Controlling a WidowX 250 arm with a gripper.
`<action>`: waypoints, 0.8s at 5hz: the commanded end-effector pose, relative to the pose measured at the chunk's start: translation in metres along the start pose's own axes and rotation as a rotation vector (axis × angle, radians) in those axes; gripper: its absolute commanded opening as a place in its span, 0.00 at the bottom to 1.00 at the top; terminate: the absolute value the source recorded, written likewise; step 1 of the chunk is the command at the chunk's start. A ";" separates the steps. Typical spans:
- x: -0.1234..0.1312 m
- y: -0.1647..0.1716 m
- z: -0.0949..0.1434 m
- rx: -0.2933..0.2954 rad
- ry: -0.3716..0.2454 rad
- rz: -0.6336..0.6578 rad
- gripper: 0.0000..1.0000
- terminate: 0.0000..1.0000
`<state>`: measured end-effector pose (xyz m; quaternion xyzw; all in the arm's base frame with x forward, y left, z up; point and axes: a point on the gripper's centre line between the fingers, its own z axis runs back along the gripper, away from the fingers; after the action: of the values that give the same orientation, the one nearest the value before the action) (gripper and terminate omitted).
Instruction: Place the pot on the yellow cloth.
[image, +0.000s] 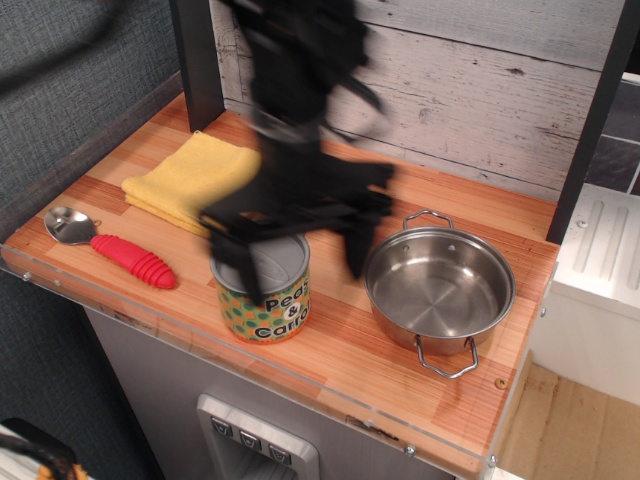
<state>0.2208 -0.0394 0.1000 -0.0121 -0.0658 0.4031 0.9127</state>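
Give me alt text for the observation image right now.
A blurred black gripper, jaws spread, hangs above a Peas & Carrots can, left of an empty steel pot. A yellow cloth and red-handled spoon lie farther left.

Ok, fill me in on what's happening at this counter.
One robot arm is on the move, blurred, its claw open and empty above the Peas & Carrots can, just left of the pot. The pot sits untouched on the right of the wooden counter, nothing in it. The yellow cloth lies folded at the back left with nothing on it, and a red-handled spoon rests at the front left. The pot has not been picked up yet.
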 end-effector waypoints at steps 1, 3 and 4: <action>0.008 -0.027 -0.024 -0.116 -0.036 0.163 1.00 0.00; 0.016 -0.053 -0.059 -0.147 -0.064 0.135 1.00 0.00; 0.019 -0.067 -0.072 -0.156 -0.042 0.109 1.00 0.00</action>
<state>0.2801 -0.0722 0.0228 -0.0679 -0.0991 0.4474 0.8863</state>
